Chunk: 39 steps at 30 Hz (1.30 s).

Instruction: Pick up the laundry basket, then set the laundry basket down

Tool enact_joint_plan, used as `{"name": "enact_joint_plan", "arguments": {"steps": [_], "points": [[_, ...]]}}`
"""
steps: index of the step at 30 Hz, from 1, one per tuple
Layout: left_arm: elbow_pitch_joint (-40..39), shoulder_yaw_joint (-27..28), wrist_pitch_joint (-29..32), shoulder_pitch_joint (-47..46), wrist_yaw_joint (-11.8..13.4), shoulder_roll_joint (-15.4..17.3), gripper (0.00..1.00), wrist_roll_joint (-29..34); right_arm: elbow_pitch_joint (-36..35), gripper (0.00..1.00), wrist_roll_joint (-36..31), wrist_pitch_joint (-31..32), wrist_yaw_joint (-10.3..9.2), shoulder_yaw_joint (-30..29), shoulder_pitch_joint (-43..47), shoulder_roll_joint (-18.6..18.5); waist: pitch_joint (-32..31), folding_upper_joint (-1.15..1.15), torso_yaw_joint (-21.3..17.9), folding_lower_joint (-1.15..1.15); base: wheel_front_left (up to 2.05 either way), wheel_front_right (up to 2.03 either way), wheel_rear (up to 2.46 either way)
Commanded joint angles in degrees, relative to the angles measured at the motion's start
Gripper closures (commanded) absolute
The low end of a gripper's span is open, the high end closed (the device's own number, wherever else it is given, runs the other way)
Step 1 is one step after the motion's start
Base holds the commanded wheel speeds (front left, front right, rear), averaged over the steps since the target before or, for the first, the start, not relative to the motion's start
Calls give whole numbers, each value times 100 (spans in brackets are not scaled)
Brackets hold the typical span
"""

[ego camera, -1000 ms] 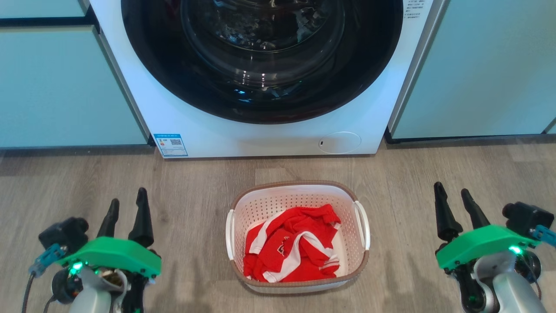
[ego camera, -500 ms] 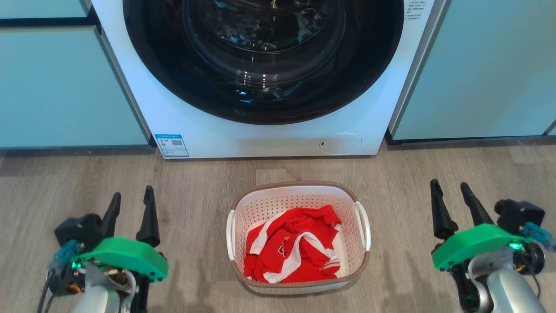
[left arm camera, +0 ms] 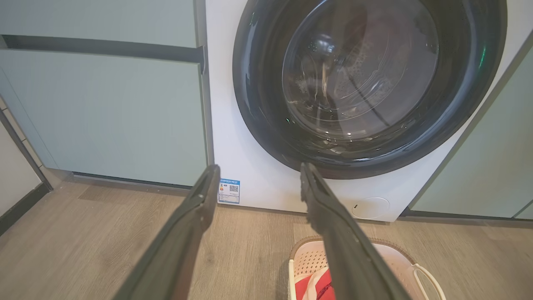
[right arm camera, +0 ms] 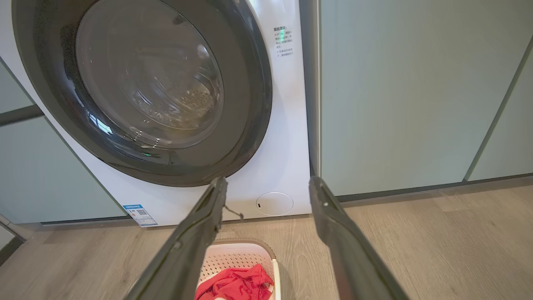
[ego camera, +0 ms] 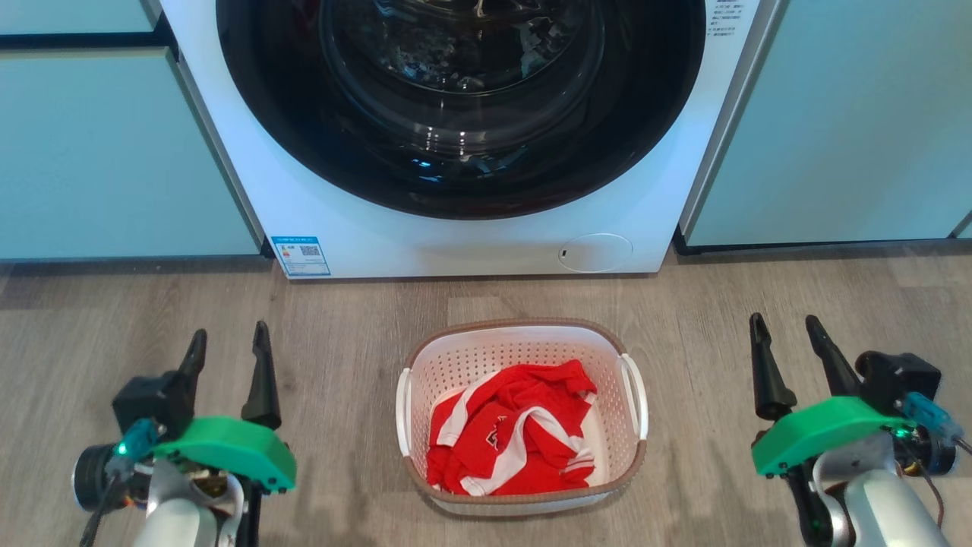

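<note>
Left gripper [ego camera: 230,332] and right gripper [ego camera: 784,322], parted and empty, have edged inward; laundry basket [ego camera: 486,357] between them judged light, rigid: grasp side handles [ego camera: 638,395].

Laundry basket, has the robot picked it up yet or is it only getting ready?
Nothing looks done yet: the laundry basket sits on the wooden floor with a red and white garment inside. In hand: the left claw and right claw are open, one on each side of it, apart from its handles. To do: grab it, lift it, then set it down.
</note>
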Motion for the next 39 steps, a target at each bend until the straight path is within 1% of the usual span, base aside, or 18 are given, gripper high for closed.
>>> {"name": "enact_joint_plan", "arguments": {"steps": [1, 8, 15, 24, 39], "points": [[-242, 124, -70, -137, 26, 139, 0, 183, -171, 0, -139, -97, -8, 104, -255, -69, 1, 0, -1, 0, 0, 0, 0], [-292, 18, -45, -118, 20, 203, 0, 499, -83, 0, -346, -214, -8, 199, -260, -120, -1, 0, -13, 0, 0, 0, 0], [-336, -116, -59, -115, 102, 274, 0, 920, 53, 0, -650, -325, -9, 346, -303, -191, 0, 0, -24, 0, 0, 0, 0], [-289, -115, -46, -109, 134, 251, 0, 803, 105, 0, -491, -325, -9, 353, -315, -187, -22, 0, -27, 0, 0, 0, 0], [-203, -157, -34, -113, 171, 280, 0, 739, 154, 0, -429, -325, -9, 421, -338, -188, 1, 0, -62, 0, 0, 0, 0]]}}
